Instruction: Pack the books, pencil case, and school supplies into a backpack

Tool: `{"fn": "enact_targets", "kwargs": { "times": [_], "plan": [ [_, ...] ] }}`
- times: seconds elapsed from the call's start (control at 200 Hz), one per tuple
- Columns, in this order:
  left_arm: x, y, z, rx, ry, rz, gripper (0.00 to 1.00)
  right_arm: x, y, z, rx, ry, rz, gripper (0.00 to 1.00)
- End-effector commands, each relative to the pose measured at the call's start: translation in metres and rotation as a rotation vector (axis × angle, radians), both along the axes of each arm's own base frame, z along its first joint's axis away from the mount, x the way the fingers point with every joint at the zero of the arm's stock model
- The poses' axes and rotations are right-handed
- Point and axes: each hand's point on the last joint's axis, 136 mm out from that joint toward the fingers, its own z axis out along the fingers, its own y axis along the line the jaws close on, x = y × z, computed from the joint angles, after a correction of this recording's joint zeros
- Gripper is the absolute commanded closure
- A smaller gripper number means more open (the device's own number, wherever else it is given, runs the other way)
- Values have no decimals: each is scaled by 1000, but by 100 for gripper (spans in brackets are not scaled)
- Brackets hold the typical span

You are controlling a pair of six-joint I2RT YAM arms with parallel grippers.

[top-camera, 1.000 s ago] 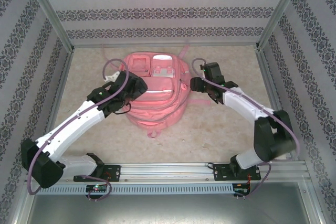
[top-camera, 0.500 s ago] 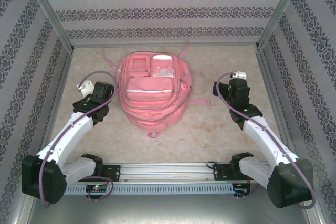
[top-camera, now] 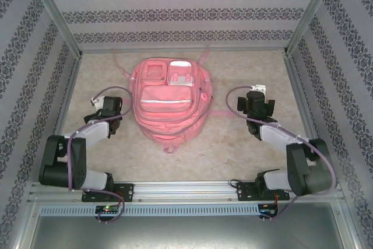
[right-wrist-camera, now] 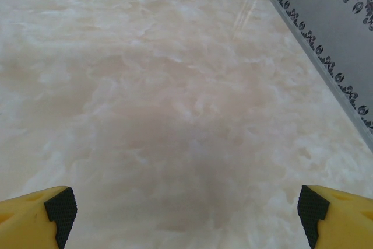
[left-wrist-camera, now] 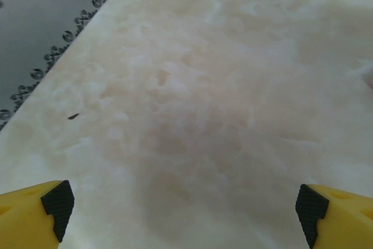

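Pink backpack (top-camera: 169,106) flat on the bench (top-camera: 233,150), near its middle and towards the back, front pockets up. Left gripper (left-wrist-camera: 185,205) spread wide, empty, over bare bench left of the backpack. Right gripper (right-wrist-camera: 186,205) spread wide too, empty, over bare bench right of it, near the patterned wall (right-wrist-camera: 344,39).

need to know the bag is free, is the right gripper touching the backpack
Apart. The top view shows bare table between the right gripper and the backpack; the right wrist view shows its open jaws over bare table.
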Motion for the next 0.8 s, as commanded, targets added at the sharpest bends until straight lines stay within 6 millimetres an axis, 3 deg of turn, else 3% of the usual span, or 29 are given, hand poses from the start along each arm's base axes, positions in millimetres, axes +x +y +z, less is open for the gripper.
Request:
{"fn": "enact_targets", "kwargs": {
  "times": [0.0,0.13,0.315,0.644,0.739,0.754,0.794],
  "plan": [
    [37,1,23,26,-78,-58,0,24,-12,22,-48,-127,-38,2],
    [51,7,32,94,-135,-70,1,35,-14,14,-20,-136,-17,2],
    [63,-2,35,35,-280,-116,1,19,-10,15,13,-211,23,2],
    [64,-47,38,-14,-432,-421,0,12,-2,22,26,-293,77,2],
    [69,-62,22,-38,-419,-516,0,16,5,18,65,-294,147,2],
    [72,-62,24,-25,-442,-521,0,12,5,8,68,-281,153,2],
    [73,-61,25,-28,-431,-513,0,13,4,9,57,-339,149,2]
  ]
}}
